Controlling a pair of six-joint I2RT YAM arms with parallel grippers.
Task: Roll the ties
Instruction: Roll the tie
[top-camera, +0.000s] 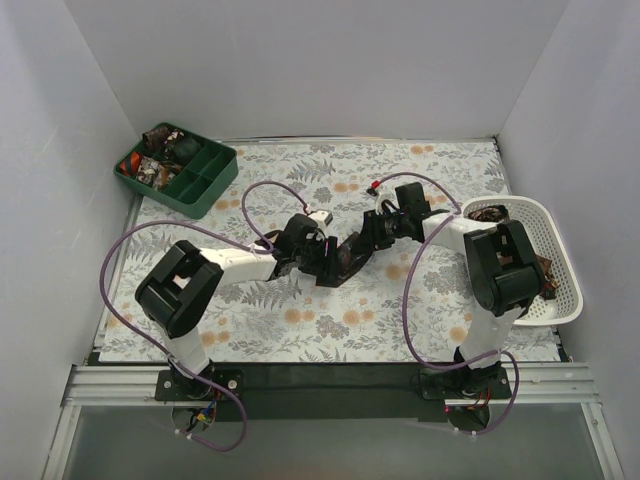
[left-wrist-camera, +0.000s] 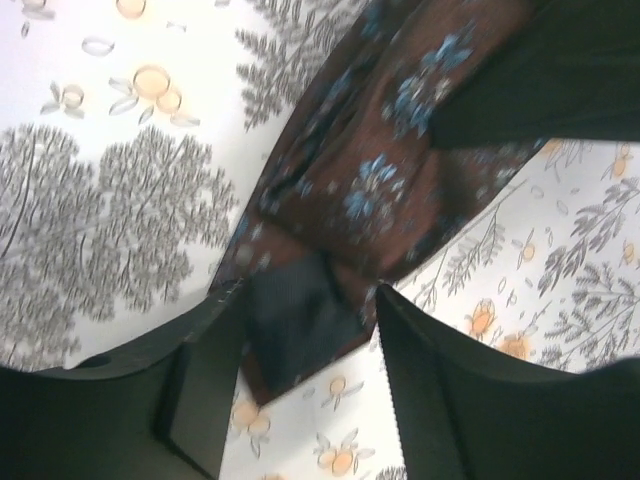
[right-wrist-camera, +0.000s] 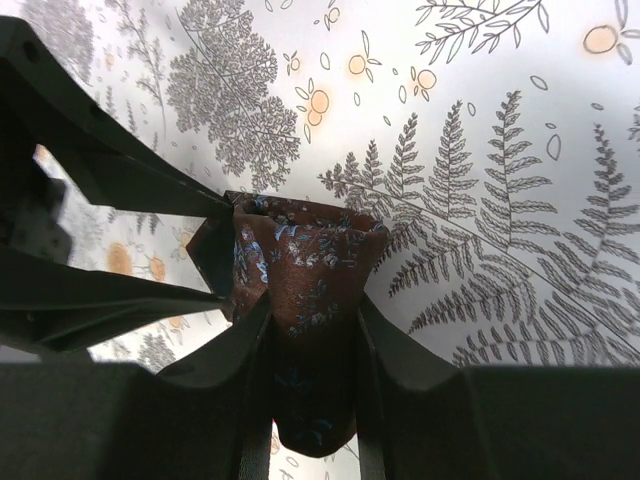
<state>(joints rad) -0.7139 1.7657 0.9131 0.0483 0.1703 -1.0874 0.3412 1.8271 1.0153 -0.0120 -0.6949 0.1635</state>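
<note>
One brown tie with small bluish flowers lies bunched between my two grippers at the middle of the table. My left gripper is opening around its pointed end, whose dark lining shows between the fingers in the left wrist view. The left gripper has its fingers open on either side of it, just above the cloth. My right gripper is shut on the folded tie, which fills the gap at the right gripper. More ties lie in the white basket.
A dark green divided tray with small coils stands at the back left. The basket sits by the right wall, close to the right arm. White walls enclose the floral tablecloth on three sides.
</note>
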